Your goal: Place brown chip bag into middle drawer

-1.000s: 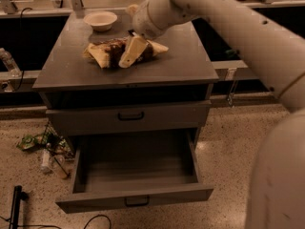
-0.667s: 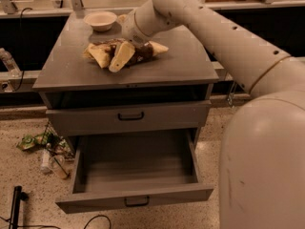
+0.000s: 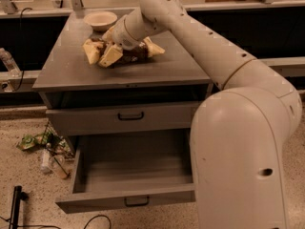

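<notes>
- Since a moment ago my wrist has slid a little left and lower, and my jaws now sit right on top of the brown chip bag (image 3: 129, 56). The bag itself lies where it did, at the back of the counter (image 3: 71, 73), just in front of the cream bowl (image 3: 100, 19).
- Whether my jaws have closed on the foil, I cannot tell; they are a little over half open.
- The middle drawer (image 3: 95, 202) is pulled out and has nothing in it. The drawer front above (image 3: 86, 120) is shut.
- Crinkled glossy foil is slippery, so a bite on only a loose fold could let the bag slide out as I lift.
- Pressing down without a real hold might shove the bag into the bowl.
- A dangling end could catch the counter's edge on the way down, and a drop would likely land short of the drawer.
</notes>
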Motion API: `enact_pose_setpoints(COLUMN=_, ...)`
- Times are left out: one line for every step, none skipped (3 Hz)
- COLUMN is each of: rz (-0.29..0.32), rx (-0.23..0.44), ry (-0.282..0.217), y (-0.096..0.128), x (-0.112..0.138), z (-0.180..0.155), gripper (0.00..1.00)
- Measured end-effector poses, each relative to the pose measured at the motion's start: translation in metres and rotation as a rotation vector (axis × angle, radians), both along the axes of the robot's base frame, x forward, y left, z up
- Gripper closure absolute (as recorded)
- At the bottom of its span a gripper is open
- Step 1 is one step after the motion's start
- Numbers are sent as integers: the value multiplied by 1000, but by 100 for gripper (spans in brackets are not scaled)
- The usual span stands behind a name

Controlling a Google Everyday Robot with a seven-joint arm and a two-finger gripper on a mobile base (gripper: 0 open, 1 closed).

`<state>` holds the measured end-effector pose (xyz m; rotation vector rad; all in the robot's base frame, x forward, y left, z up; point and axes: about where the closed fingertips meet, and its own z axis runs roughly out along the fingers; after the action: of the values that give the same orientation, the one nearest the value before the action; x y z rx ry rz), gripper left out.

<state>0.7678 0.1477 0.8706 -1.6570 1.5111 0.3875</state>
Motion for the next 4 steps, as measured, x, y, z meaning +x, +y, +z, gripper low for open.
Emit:
enact_pose_setpoints(rz=-10, rx=42, ry=46, y=2, x=1, z=-7, gripper=62)
enact_pose_setpoints(rz=-13, rx=88, ry=70, y=-8, x=-15, z=0, gripper=84)
enact_pose_setpoints(rz=-54, rx=156, ry=67, y=-32, x=-48, z=32, gripper=100)
enact_pose_setpoints(rz=-140, rx=205, ry=82, y=-66, x=-102, z=64, gripper=100)
